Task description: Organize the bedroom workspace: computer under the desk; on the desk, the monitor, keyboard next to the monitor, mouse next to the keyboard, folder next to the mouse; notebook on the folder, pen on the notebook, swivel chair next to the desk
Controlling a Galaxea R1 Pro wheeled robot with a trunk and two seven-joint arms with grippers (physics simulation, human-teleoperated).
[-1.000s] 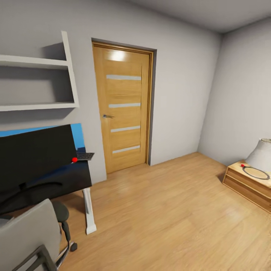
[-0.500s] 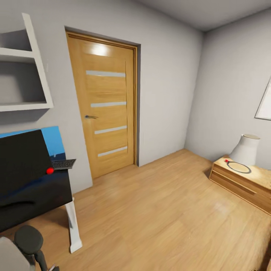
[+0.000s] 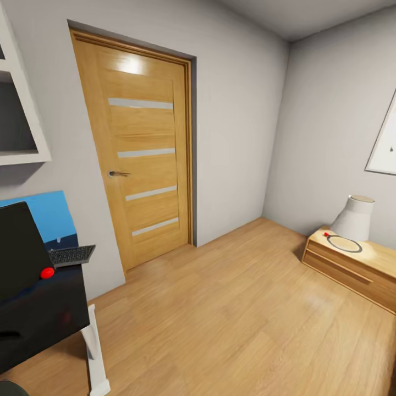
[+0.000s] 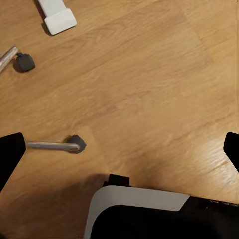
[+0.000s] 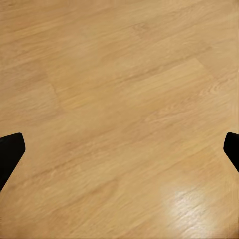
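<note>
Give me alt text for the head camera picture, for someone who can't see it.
A bedroom with a closed wooden door in a grey wall and bare wood floor. At the left edge, a dark desk holds a black monitor, a keyboard and a small red object. At the right, a low wooden nightstand carries a white lamp.
</note>
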